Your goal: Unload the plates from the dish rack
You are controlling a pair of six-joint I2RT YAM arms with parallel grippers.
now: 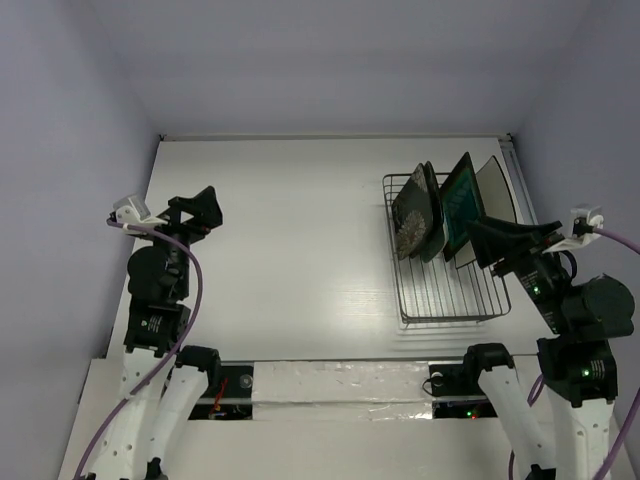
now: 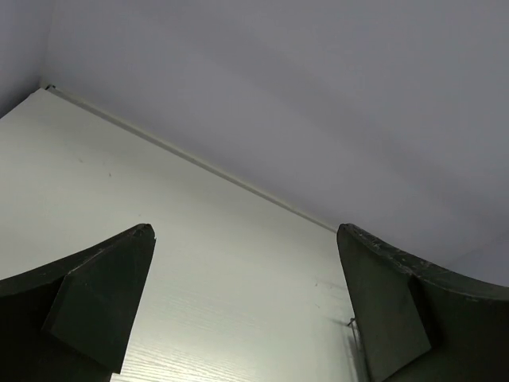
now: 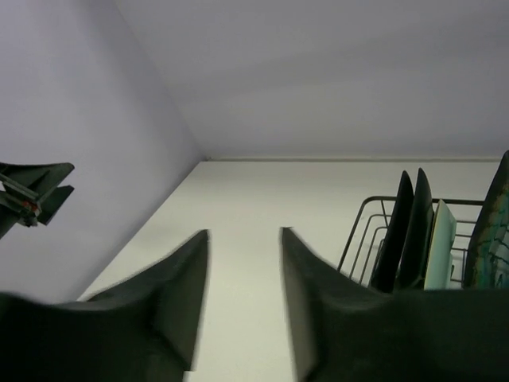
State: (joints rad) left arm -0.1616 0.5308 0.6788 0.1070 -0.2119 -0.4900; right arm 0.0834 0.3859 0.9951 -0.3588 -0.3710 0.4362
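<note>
Our right tool (image 1: 486, 245), half open, is beside four plates (image 1: 462, 205) in one rack (image 1: 445, 296). Our left tool (image 1: 204, 210) is wide.

Soft, even light fills the top view with no hard glare. The table (image 1: 290, 250) is bright white, and the walls take a lilac cast that dims toward the corners. The rack (image 1: 445, 300) throws only a faint, thin shadow on its near side, and the plates (image 1: 430, 215) in it read dark with little detail. Nearer than the rack, the tape (image 1: 340, 380) shows a patchy sheen. In the wrist views the left fingers (image 2: 95, 302) are underexposed but crisp-edged, with sharp table grain between them. The right fingers (image 3: 167, 310) are soft-edged black masses, and the rack beside them is mildly blurred.
</note>
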